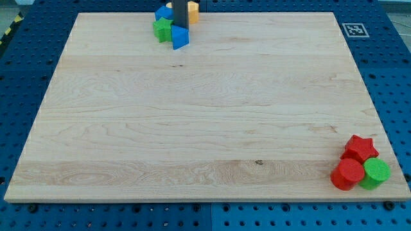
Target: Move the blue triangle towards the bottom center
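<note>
The blue triangle lies at the view's top edge of the wooden board, a little left of centre. My tip stands just above it in the view and looks to be touching its upper side. A green star sits against the triangle's left. A second blue block is above the star, partly hidden by the rod. An orange block is right of the rod, with a bit of yellow behind it.
A red star, a red cylinder and a green cylinder cluster at the board's bottom right corner. A black-and-white marker is at the top right corner. Blue perforated table surrounds the board.
</note>
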Robot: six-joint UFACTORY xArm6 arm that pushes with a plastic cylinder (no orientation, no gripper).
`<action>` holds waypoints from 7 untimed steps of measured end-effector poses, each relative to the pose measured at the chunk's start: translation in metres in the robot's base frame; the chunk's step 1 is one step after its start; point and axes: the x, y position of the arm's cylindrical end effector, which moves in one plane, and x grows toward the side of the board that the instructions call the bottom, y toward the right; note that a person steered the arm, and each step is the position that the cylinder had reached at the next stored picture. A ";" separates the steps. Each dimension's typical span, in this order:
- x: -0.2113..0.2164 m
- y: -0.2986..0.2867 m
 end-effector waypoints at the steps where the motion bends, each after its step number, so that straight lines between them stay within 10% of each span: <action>1: 0.016 0.002; 7: 0.081 -0.021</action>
